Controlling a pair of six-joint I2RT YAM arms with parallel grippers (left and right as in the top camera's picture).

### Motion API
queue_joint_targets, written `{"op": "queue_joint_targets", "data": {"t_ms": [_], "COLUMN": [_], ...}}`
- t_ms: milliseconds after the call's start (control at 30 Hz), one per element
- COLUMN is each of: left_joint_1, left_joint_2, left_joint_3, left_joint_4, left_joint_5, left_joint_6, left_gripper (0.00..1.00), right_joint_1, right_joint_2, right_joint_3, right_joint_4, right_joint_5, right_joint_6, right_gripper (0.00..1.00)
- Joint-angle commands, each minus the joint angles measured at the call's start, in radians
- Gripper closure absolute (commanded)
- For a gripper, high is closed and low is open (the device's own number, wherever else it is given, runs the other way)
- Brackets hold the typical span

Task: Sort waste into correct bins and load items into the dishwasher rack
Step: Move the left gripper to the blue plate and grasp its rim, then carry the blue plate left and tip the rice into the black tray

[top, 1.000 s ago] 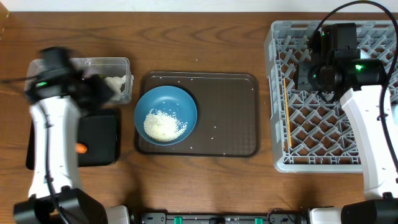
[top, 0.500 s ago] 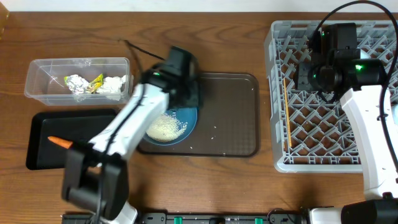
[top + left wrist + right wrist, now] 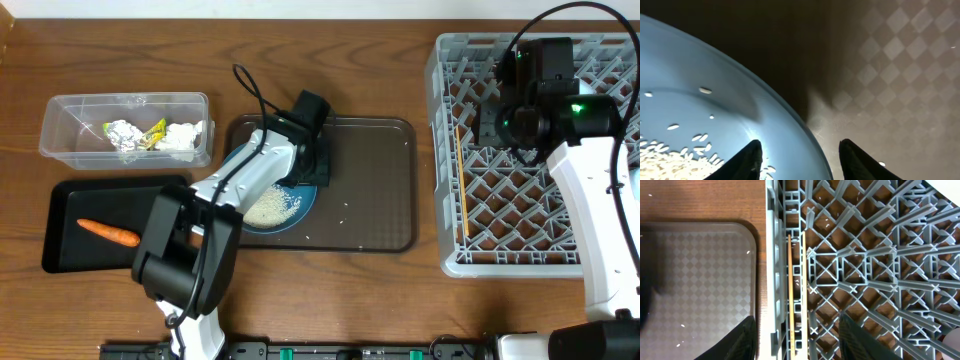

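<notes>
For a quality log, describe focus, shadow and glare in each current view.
Overhead: sharp, evenly lit, no motion smear. Left wrist: blue bowl soft-focused up close, deep shadow over the brown tray. Right wrist: dishwasher rack and chopsticks crisp.

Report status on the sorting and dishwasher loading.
Done: foil, wrapper and paper wad lie in the clear tub; the carrot in the black tray; chopsticks in the rack. In hand: the left end effector, open, straddles the rim of the blue bowl. Left: the rice sits in that bowl, and the bowl is not yet racked. The right end effector is open over the rack.
</notes>
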Motion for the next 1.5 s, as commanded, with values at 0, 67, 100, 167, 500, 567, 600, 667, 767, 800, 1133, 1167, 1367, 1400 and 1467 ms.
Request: {"op": "queue_joint_targets", "data": {"t_ms": [0,67,100,167,500,567,600,667,767,800,1133,1167,1367,1400,1467], "left_joint_1": [-0.019,-0.026,-0.029,-0.033,-0.035,-0.035,-0.035,-0.035,-0.035,-0.035,-0.035,-0.035,-0.035,-0.035,-0.034], "left_joint_2": [0.034,0.044,0.048,0.056,0.089,0.089,0.089,0.080,0.055,0.044,-0.125,-0.137,-0.188,-0.192,-0.198], "left_joint_3": [0.002,0.002,0.002,0.002,-0.002,-0.002,-0.002,-0.002,-0.002,-0.002,-0.002,-0.002,-0.002,-0.002,-0.002], "left_joint_4": [-0.001,0.000,0.001,0.000,-0.022,-0.034,-0.042,-0.066,-0.101,-0.110,-0.233,-0.246,-0.338,-0.351,-0.374], "left_joint_5": [-0.020,-0.021,-0.021,-0.026,-0.035,-0.035,-0.035,-0.035,-0.035,-0.035,-0.040,-0.049,-0.124,-0.136,-0.144], "left_joint_6": [0.009,0.009,0.009,0.009,0.009,0.009,0.009,0.009,0.009,0.009,0.008,0.004,-0.027,-0.029,-0.029], "left_gripper": [0.53,0.57,0.59,0.64,0.94,0.94,0.94,0.94,0.94,0.94,0.94,0.94,0.94,0.94,0.94], "right_joint_1": [-0.004,-0.004,-0.004,-0.004,-0.004,-0.004,-0.004,-0.004,-0.004,-0.004,-0.004,-0.005,-0.006,-0.006,-0.006], "right_joint_2": [0.006,0.006,0.006,0.006,0.006,0.006,0.006,0.006,0.006,0.006,0.006,0.006,0.006,0.006,0.006], "right_joint_3": [-0.002,-0.002,-0.002,-0.002,-0.002,-0.002,-0.002,-0.002,-0.002,-0.002,-0.002,-0.002,-0.002,-0.002,-0.002], "right_joint_4": [-0.002,-0.005,-0.005,-0.005,-0.008,-0.008,-0.009,-0.008,-0.008,-0.008,-0.008,-0.008,-0.005,-0.005,-0.005], "right_joint_5": [0.010,0.010,0.010,0.010,0.011,0.011,0.011,0.011,0.012,0.011,0.014,0.018,0.031,0.030,0.030], "right_joint_6": [-0.014,-0.014,-0.014,-0.014,-0.014,-0.014,-0.014,-0.014,-0.026,-0.029,-0.033,-0.033,-0.033,-0.033,-0.033], "right_gripper": [0.53,0.53,0.53,0.53,0.53,0.53,0.53,0.53,0.53,0.53,0.54,0.54,0.53,0.53,0.54]}}
